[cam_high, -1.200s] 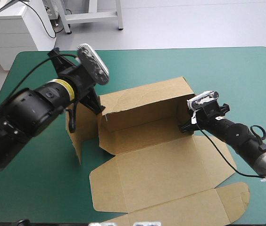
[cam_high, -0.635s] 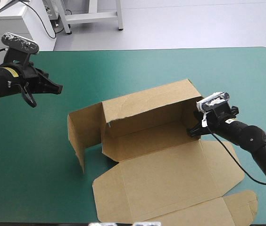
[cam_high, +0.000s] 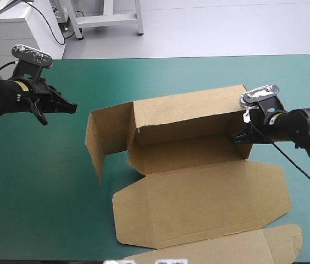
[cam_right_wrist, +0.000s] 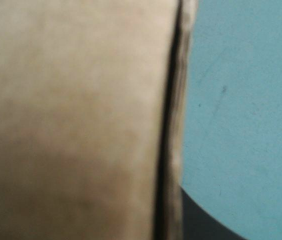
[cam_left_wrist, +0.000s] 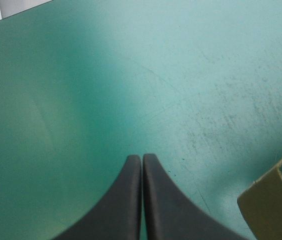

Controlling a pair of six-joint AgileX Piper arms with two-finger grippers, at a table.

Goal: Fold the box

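Since your left gripper (cam_high: 70,106) has backed off to the counter's (cam_high: 39,209) left side, its 2 fingers (cam_left_wrist: 123,205) pressed together, only your right gripper (cam_high: 238,137) pinches the box (cam_high: 199,190), which sits mid-counter, slid rightward, its left flap (cam_high: 95,144) now standing free and untucked.

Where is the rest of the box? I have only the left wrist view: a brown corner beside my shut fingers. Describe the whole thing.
Observer: The box is half formed. Its back wall is upright, its left end flap is swung outward, and its lid panel lies flat on the teal-green cover.
Operator: Now report the other arm.
Observer: The right gripper is shut on the box's right end wall.
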